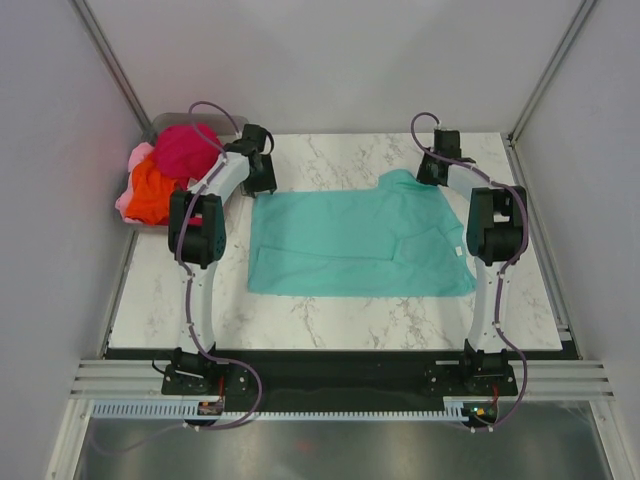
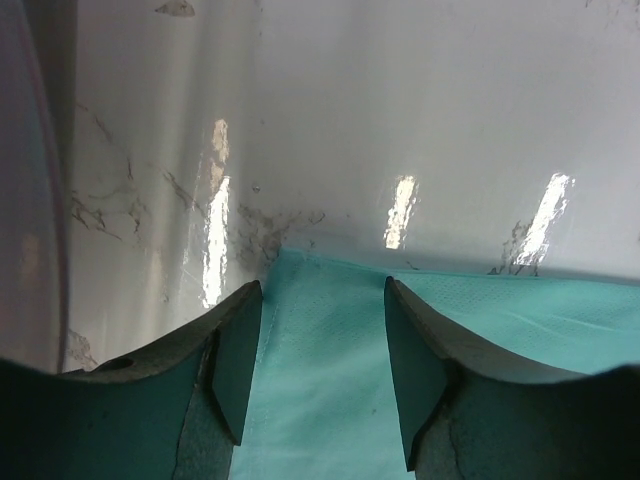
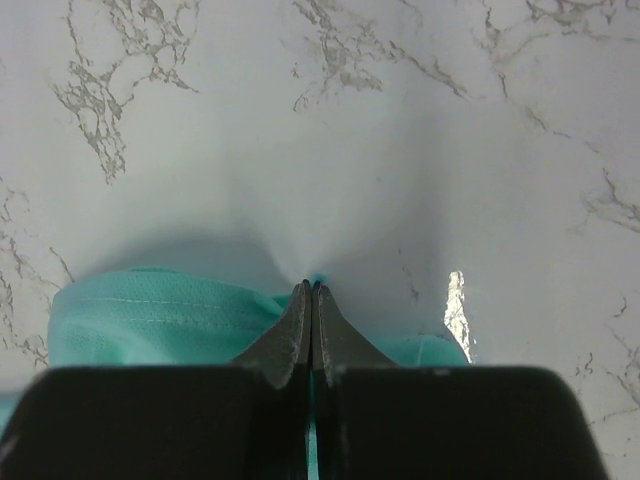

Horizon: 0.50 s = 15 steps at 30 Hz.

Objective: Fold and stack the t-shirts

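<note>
Teal t-shirt (image 1: 350,245): partly folded in the middle of the desk (image 1: 330,325), with a sleeve poking toward the far right corner.
Other shirts: magenta t-shirt (image 1: 188,150) on top, orange t-shirt (image 1: 152,195) and light pink t-shirt (image 1: 133,160) under it, all heaped in the clear bin (image 1: 165,122) at the far left corner. Not folded yet.
Left gripper (image 2: 322,350): part open, holding nothing, one finger on each side of the teal shirt's far left corner. Touching the cloth or just above it, cannot tell.
Right gripper (image 3: 312,300): squeezed tight on a small bunch of teal cloth by the sleeve, on the shirt's far right side.
Feel of the cloth: soft, light and floppy. Bends anywhere and probably slides easily on the smooth, shiny desk. Nothing to break.
Where to grab: at corners and edges, with a good bite of cloth. A tiny pinch may slip out.
Step right now: most likely getting hold of both far corners for the next fold toward the near edge.
Watch out: lifting one side alone may drag and wrinkle the shirt.
</note>
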{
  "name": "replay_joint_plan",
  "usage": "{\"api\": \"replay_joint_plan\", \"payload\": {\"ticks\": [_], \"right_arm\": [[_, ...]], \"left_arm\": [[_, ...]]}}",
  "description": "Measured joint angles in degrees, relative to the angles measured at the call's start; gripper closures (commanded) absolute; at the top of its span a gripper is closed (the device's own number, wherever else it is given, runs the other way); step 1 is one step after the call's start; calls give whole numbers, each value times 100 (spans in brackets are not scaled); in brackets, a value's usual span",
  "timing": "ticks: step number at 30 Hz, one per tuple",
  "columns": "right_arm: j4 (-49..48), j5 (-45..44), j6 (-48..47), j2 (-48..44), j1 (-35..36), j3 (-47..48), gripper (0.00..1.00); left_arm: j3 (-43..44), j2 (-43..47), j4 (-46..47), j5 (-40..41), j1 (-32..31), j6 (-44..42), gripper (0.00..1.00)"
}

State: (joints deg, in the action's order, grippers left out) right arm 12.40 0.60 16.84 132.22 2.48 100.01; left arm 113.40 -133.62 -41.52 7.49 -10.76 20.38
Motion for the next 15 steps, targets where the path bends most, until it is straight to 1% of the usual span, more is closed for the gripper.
{"api": "replay_joint_plan", "payload": {"ticks": [4,5,7,8,10,11,13,14,15], "right_arm": [[-66,76,28,-44,-46,-94,100],[-94,98,37,-68,-59,-142,100],[-120,131,52,-140,-101,-258,100],[-127,146,57,-184,-122,-326,100],[-120,173,72,-240,-164,-402,100],[-103,197,74,-245,-179,-404,100],[-103,236,85,-249,-199,-409,100],[-98,251,90,-249,-205,-409,100],[-98,271,92,-251,-212,-409,100]], "left_arm": [[-107,-7,-7,55,-46,44,43],[-120,-26,-9,55,-50,66,51],[-122,-85,0,120,-59,122,52],[-122,-90,13,146,-57,149,56],[-122,-90,7,186,-52,197,60],[-120,-90,0,199,-50,212,64],[-105,-94,-20,236,-37,219,68],[-79,-105,-35,240,-33,219,76],[-57,-122,-42,243,-26,227,79]]}}
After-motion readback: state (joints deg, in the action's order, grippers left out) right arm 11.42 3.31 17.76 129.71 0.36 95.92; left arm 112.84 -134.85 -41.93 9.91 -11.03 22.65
